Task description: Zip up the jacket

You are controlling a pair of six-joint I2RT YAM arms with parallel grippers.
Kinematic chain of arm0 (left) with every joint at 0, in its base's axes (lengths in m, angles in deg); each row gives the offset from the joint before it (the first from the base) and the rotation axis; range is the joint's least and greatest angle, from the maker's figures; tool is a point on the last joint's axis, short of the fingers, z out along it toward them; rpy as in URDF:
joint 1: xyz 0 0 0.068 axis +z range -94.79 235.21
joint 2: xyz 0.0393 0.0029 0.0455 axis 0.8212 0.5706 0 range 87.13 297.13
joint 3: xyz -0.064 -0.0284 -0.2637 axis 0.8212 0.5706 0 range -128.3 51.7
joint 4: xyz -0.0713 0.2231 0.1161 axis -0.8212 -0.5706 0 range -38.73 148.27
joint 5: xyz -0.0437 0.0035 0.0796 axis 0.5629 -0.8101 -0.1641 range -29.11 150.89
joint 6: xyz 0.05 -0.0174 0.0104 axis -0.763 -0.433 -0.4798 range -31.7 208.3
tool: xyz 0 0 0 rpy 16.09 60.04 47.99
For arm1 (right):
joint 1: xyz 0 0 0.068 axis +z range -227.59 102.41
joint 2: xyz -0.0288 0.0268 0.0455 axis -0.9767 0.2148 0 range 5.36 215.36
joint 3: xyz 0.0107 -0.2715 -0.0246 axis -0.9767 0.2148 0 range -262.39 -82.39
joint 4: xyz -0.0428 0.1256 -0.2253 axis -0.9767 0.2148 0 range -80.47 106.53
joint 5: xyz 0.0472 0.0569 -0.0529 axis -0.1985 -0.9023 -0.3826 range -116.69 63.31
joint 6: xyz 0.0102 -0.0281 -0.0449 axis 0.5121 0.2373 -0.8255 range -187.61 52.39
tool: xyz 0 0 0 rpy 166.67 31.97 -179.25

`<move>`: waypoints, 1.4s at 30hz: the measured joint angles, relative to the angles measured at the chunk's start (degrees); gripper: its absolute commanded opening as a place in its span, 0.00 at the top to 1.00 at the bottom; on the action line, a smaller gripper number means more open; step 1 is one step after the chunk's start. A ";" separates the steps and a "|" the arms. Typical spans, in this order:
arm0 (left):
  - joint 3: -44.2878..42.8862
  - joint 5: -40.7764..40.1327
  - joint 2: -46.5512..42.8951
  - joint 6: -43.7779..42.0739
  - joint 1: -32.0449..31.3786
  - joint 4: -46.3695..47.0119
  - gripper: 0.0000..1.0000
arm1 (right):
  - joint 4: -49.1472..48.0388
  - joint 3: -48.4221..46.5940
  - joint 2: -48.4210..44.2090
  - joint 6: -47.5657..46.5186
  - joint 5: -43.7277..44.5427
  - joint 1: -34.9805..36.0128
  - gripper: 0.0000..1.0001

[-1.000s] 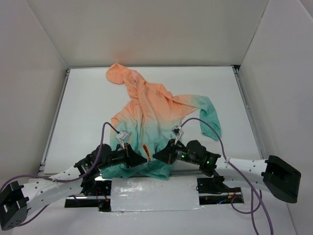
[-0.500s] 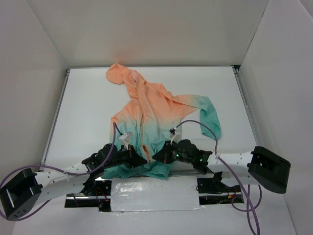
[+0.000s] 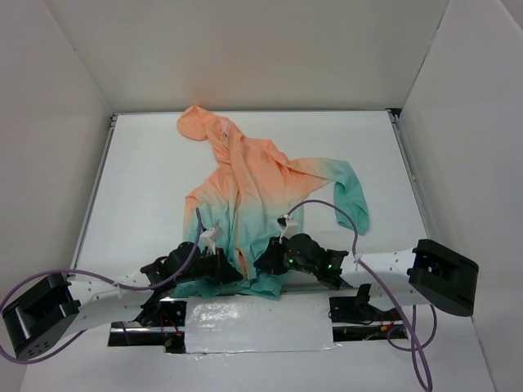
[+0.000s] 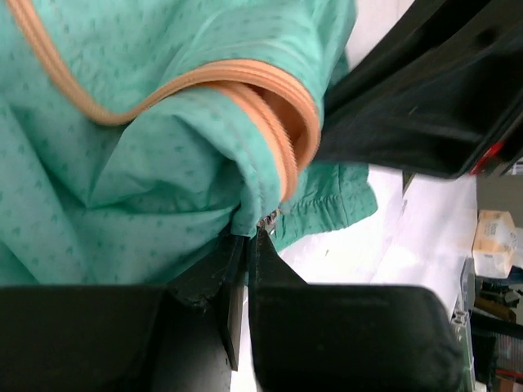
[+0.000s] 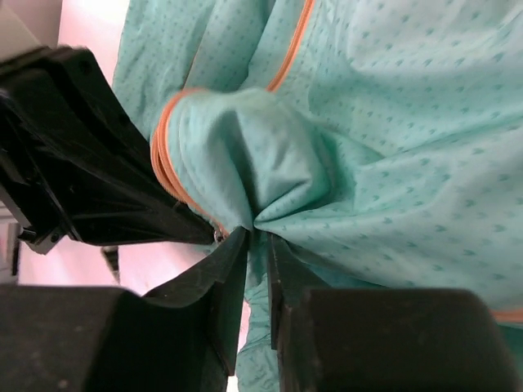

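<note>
The jacket (image 3: pixel 245 184) lies on the white table, peach hood far, teal hem near, its orange zipper (image 3: pixel 243 260) running down the front. My left gripper (image 3: pixel 231 273) is shut on the teal hem fabric (image 4: pixel 245 216) beside the orange zipper tape (image 4: pixel 282 122). My right gripper (image 3: pixel 260 263) is slightly open and opening at a bunched fold of teal hem (image 5: pixel 257 216) next to the zipper tape (image 5: pixel 167 175). The two grippers sit almost touching at the bottom of the zipper. A small metal zipper part (image 4: pixel 268 219) shows at the left fingertips.
White walls enclose the table (image 3: pixel 147 171). The jacket's right sleeve (image 3: pixel 351 196) lies out to the right. A taped strip (image 3: pixel 257 322) runs along the near edge between the arm bases.
Both grippers have moved lower at the hem, and both arms have drawn in toward the middle. The hem between them is more bunched.
</note>
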 measured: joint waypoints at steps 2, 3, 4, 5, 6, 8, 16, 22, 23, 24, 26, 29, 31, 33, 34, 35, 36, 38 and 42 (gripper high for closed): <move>0.52 0.44 0.02 0.00 -0.09 -0.44 0.98 | 0.50 0.00 -0.87 -1.05 0.85 0.04 0.72; 0.83 0.57 0.02 -0.02 -0.09 -0.76 0.98 | 0.68 0.00 -1.33 -1.75 1.11 0.15 0.72; 0.98 0.72 -0.02 0.00 -0.09 -1.25 0.98 | 0.94 0.00 -1.90 -2.47 1.31 0.44 0.72; 1.09 0.83 -0.02 0.00 -0.09 -1.51 0.98 | 1.27 -0.02 -2.51 -3.21 1.38 0.72 0.72; 1.16 0.96 -0.09 0.00 -0.09 -1.73 0.98 | 1.64 -0.07 -3.19 -3.78 1.51 1.09 0.72; 1.22 1.27 -0.33 -0.02 -0.11 -2.27 0.98 | 2.91 -0.42 -4.44 -4.90 2.08 2.05 0.70; 1.27 2.29 -1.29 -0.04 -0.11 -2.95 0.98 | 11.32 -6.69 -6.08 -9.16 6.75 11.47 0.70; 1.27 3.74 -3.06 -0.04 -0.11 -3.06 0.98 | 16.72 -11.58 -5.42 -14.21 11.50 20.24 0.74; 1.27 3.89 -3.52 -0.07 -0.11 -3.23 0.98 | 17.16 -11.80 -5.29 -15.21 11.56 20.61 0.74; 1.27 4.04 -3.96 -0.11 -0.11 -3.48 0.97 | 17.53 -11.89 -5.07 -16.31 11.45 20.81 0.73; 1.27 4.44 -4.85 -0.13 -0.11 -4.07 0.97 | 18.38 -11.91 -4.46 -18.05 11.02 21.00 0.71; 1.27 4.94 -5.86 -0.09 -0.15 -4.76 0.96 | 21.42 -13.57 -2.08 -20.20 10.10 21.24 0.69; 1.27 5.25 -6.38 -0.09 -0.15 -4.98 0.97 | 22.14 -14.51 -0.87 -20.70 9.97 21.70 0.61; 1.27 5.44 -6.64 -0.07 -0.17 -5.18 0.97 | 22.25 -14.53 -0.81 -20.22 10.03 21.94 0.57; 1.27 5.53 -6.73 -0.04 -0.17 -5.20 0.96 | 22.16 -14.53 -0.81 -19.93 10.01 21.97 0.57; 1.27 5.73 -6.80 -0.04 -0.17 -5.20 0.96 | 22.08 -14.51 -0.81 -19.47 9.99 21.94 0.55; 1.27 5.90 -6.82 -0.04 -0.17 -5.18 0.97 | 21.97 -14.47 -0.83 -18.69 9.99 21.92 0.54; 1.27 6.14 -6.82 -0.04 -0.20 -5.18 0.97 | 21.86 -14.47 -0.92 -16.92 10.01 21.88 0.53; 1.25 6.54 -6.73 -0.04 -0.20 -5.16 0.97 | 22.08 -14.40 -1.27 -12.22 10.38 21.88 0.53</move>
